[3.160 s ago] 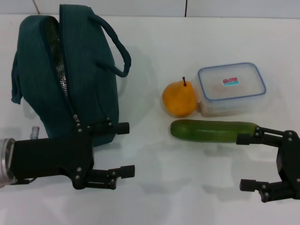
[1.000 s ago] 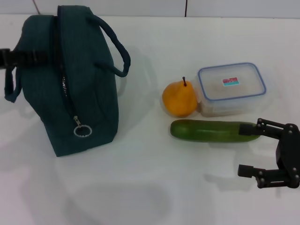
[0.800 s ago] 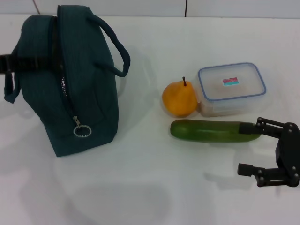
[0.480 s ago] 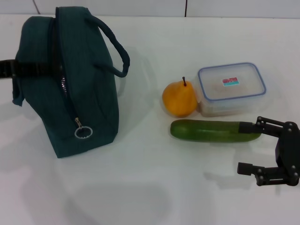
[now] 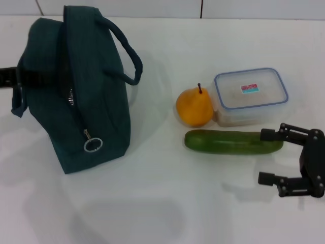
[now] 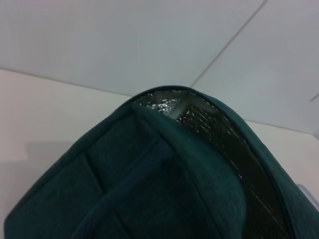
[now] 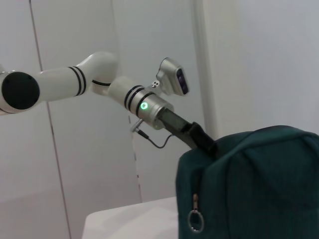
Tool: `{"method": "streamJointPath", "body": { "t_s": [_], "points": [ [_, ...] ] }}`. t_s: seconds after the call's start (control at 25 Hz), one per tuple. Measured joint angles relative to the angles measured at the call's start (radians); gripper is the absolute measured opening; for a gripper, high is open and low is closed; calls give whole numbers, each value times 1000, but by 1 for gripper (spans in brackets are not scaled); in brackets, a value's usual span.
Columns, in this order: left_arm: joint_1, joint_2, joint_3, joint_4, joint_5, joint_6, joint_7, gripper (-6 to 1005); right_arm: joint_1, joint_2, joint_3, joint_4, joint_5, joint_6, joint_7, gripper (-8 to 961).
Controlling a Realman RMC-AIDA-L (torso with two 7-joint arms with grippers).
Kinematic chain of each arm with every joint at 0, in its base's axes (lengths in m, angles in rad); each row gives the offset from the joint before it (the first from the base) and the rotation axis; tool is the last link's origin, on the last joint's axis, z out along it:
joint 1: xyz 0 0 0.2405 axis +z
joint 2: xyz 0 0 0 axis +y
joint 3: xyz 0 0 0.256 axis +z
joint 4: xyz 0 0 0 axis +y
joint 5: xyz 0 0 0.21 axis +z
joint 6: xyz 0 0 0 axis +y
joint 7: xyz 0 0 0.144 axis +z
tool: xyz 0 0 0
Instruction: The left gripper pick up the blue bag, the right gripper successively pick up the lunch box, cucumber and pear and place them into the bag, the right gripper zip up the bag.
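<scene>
Head view: left gripper (image 5: pixel 12 77) reaches behind the blue bag (image 5: pixel 76 91) at nine o'clock, its grip untellable, while right gripper (image 5: pixel 274 156) hovers spread beside the cucumber (image 5: pixel 231 142) at four o'clock.

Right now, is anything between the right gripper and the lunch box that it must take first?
No. In the head view the cucumber lies across the near side of the lunch box, between it and the open right gripper. The pear sits beside the box, not in the path. From above nothing covers the lid.

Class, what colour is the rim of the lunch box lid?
Blue, around the clear lunch box; the head view shows it best.
</scene>
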Motion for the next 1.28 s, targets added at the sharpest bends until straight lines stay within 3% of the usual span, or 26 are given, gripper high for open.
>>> {"method": "streamJointPath", "body": {
  "t_s": [0.4, 0.64, 1.28],
  "points": [
    [3, -18, 0, 0, -62, 127, 0, 43, 0, -5, 79, 4, 17, 10, 6, 874],
    [12, -34, 1, -36, -49, 135, 14, 39, 1, -2, 91, 4, 19, 18, 7, 874],
    [1, -6, -11, -127, -58, 133, 97, 39, 11, 3, 93, 7, 69, 96, 60, 875]
  ]
}}
